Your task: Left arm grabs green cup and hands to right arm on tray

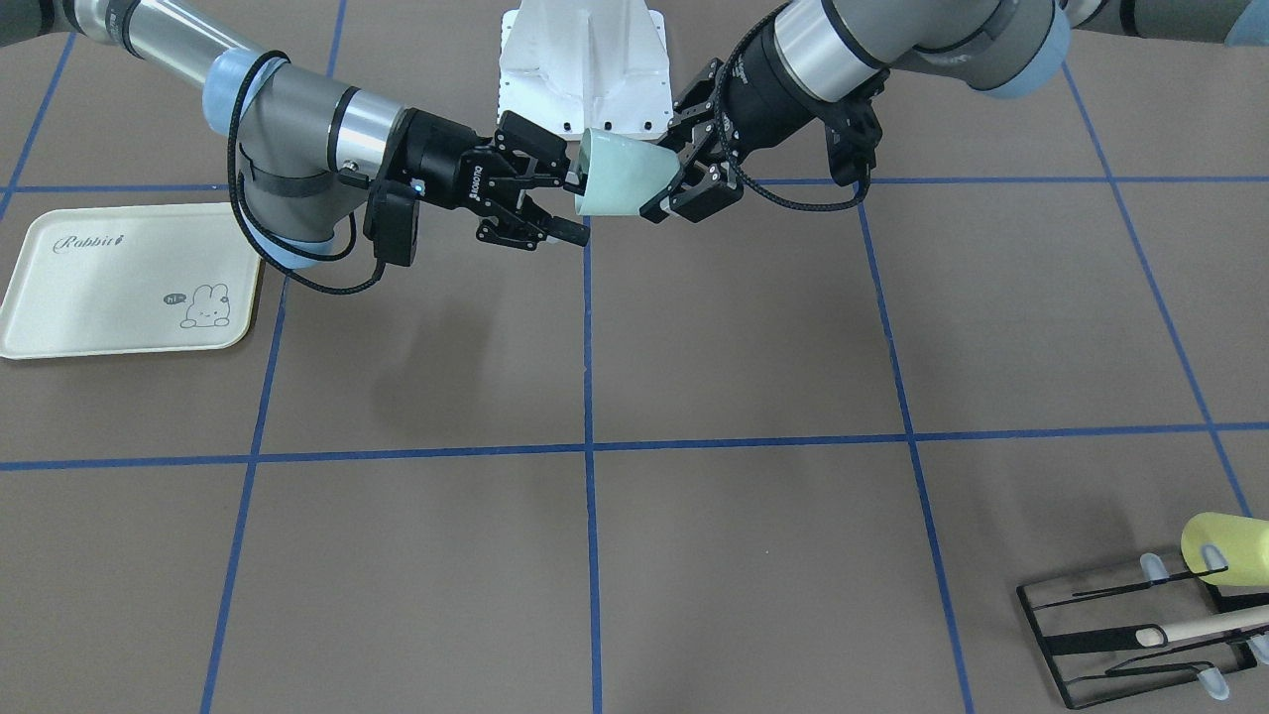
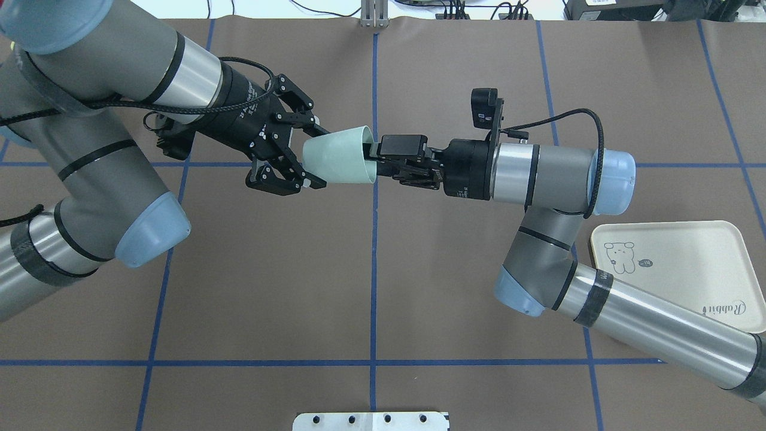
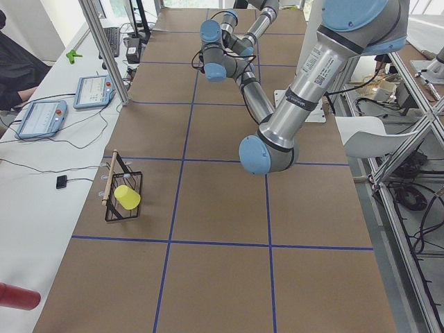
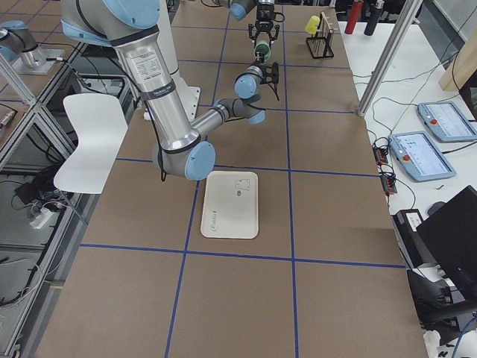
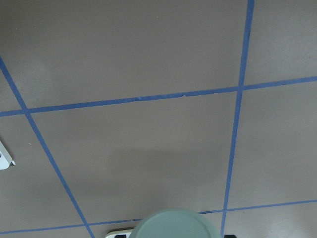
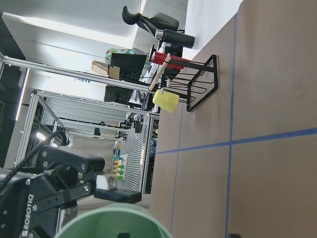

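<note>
The pale green cup lies sideways in the air over the middle of the table. My left gripper is shut on its base end, with fingers on either side. The cup's open mouth faces my right gripper, which is open. Its upper finger reaches into the mouth and its lower finger lies outside, below the rim. The cup's base shows at the bottom of the left wrist view and its rim at the bottom of the right wrist view. The cream tray lies flat and bare on the right arm's side.
A black wire rack with a wooden stick and a yellow cup stands at the table's far edge on the left arm's side. The white robot base sits at the table's edge behind the grippers.
</note>
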{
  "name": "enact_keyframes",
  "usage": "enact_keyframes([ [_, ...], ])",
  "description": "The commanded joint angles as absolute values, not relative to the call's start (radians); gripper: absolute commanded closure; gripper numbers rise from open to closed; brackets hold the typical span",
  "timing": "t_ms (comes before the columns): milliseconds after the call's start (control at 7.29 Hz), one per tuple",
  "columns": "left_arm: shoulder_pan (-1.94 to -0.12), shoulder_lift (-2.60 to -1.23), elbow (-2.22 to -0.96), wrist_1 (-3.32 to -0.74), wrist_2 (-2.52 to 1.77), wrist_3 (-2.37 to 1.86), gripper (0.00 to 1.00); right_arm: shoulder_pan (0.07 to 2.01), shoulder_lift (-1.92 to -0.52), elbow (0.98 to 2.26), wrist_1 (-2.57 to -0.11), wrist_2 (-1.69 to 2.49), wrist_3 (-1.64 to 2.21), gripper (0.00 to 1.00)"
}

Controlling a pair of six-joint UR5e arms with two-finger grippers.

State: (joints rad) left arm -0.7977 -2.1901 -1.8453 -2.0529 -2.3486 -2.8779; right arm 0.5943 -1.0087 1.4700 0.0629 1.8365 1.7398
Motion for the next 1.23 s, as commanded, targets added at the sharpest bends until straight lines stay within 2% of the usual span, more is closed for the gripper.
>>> enact_keyframes([
  [0, -0.798, -2.189, -1.844, -2.06, -2.349, -2.881, 0.92, 0.594, -1.003, 1.465, 0.064, 1.841, 1.741, 0.36],
  [137, -0.796, -2.189, -1.844, -2.06, -2.349, -2.881, 0.92, 0.594, -1.003, 1.466, 0.066, 1.841, 1.741, 0.39],
  [412, -0.796, -2.186, -1.838, -2.06, -2.349, -2.879, 0.92, 0.594, -1.003, 1.47, 0.066, 1.842, 1.743, 0.55],
  [686, -0.796, -2.184, -1.836, -2.06, -2.349, -2.879, 0.92, 0.592, -1.003, 1.471, 0.066, 1.844, 1.743, 0.66],
  [960, -0.796, -2.184, -1.838, -2.06, -2.347, -2.881, 0.92, 0.589, -1.005, 1.473, 0.066, 1.844, 1.741, 0.68],
  [1097, -0.796, -2.186, -1.839, -2.06, -2.349, -2.881, 0.92, 0.588, -1.005, 1.474, 0.067, 1.844, 1.741, 0.72],
])
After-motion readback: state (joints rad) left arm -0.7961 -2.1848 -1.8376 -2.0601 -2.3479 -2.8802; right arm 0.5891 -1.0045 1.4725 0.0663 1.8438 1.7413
